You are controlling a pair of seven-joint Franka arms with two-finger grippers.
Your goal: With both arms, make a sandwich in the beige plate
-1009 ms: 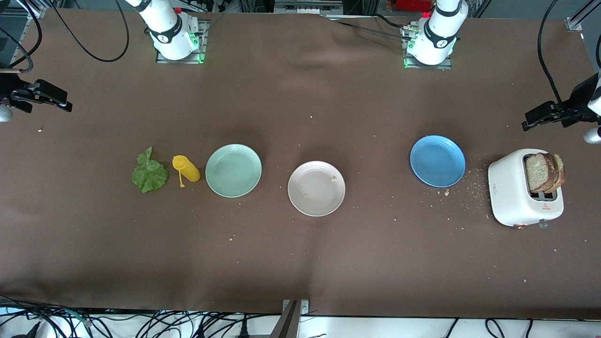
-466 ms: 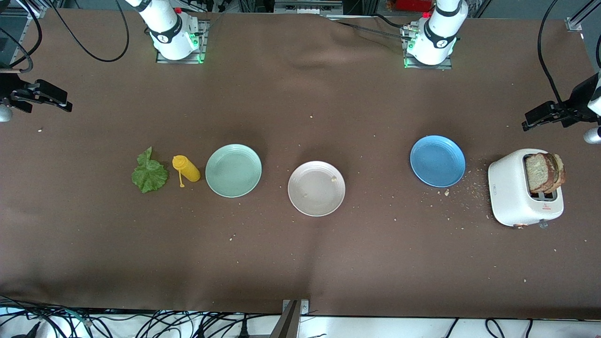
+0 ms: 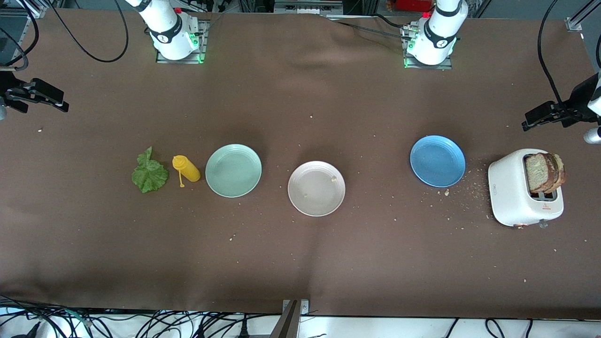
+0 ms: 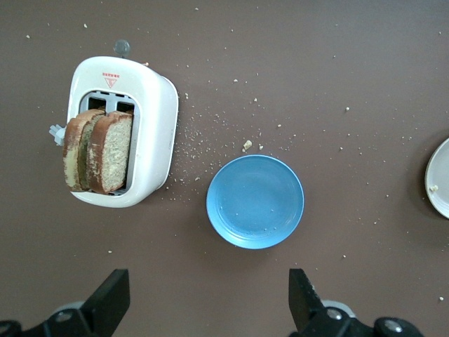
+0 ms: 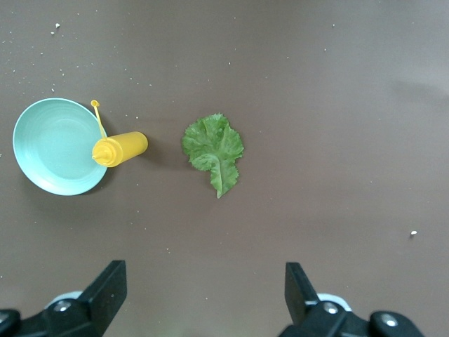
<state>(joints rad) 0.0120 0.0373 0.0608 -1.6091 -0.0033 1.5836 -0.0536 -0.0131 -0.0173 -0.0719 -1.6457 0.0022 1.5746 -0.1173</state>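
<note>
Nothing built yet. Beige plate [image 3: 316,188] bare mid-table, well away from both grippers. Left gripper [image 4: 207,302] spread wide, empty, up over table near toaster [image 3: 522,194] with bread slices [image 3: 543,172]. Right gripper [image 5: 203,298] wide too, off to the side of lettuce leaf [image 5: 214,149]. Next probably: drop down, grab bread. Versus a second ago, right gripper nudged slightly; rest same.

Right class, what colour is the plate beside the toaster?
Blue; the plate beside the toaster shows best in the left wrist view.
</note>
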